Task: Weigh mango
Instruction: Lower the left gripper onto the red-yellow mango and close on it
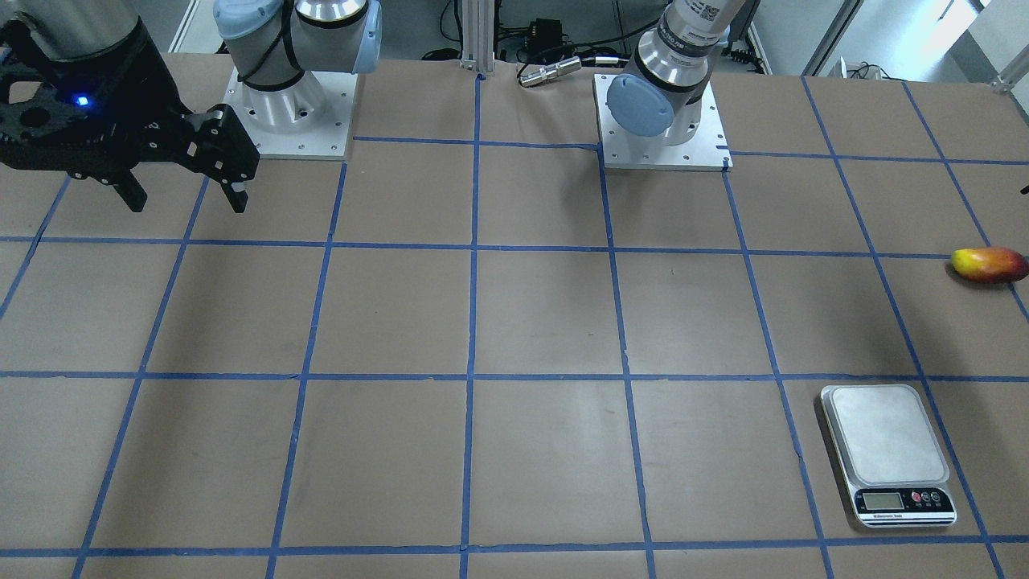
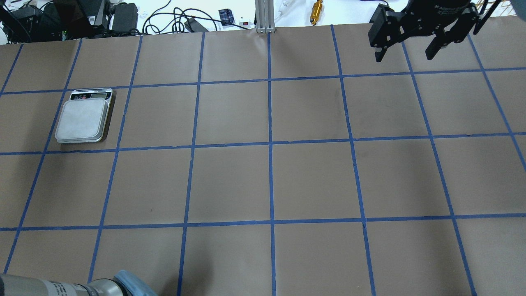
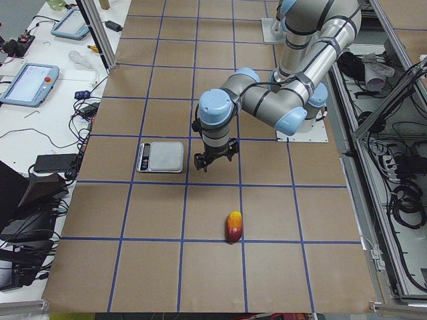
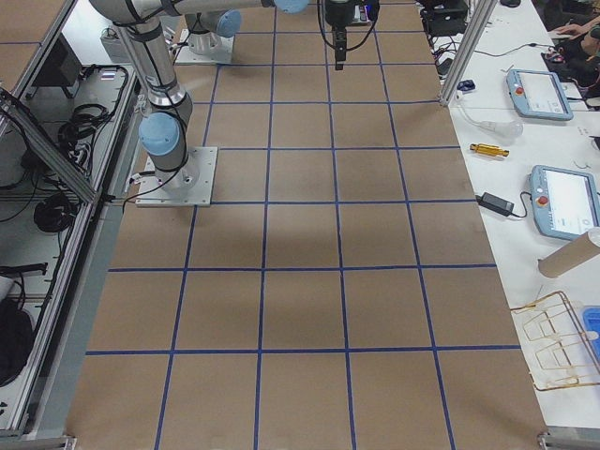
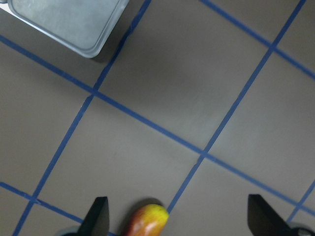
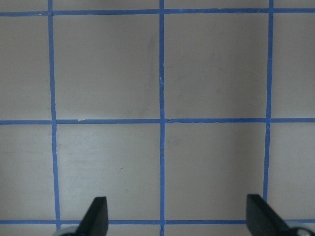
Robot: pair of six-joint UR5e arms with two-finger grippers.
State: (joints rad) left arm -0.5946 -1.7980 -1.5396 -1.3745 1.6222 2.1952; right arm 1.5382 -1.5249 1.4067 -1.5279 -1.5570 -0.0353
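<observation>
Two things on the table (image 1: 547, 322): the mango (image 1: 990, 264) and the silver scale (image 1: 888, 454), apart, with blue tape lines between them.
Mango: lying on its side on the table, one end yellow and the other red, touched by nothing.
My left fingers (image 5: 98, 219): spread wide and holding nothing, above the table, the mango at the bottom edge of their wrist view.
My right fingers (image 1: 235, 189): spread wide and holding nothing, in the air well apart from mango and scale.
</observation>
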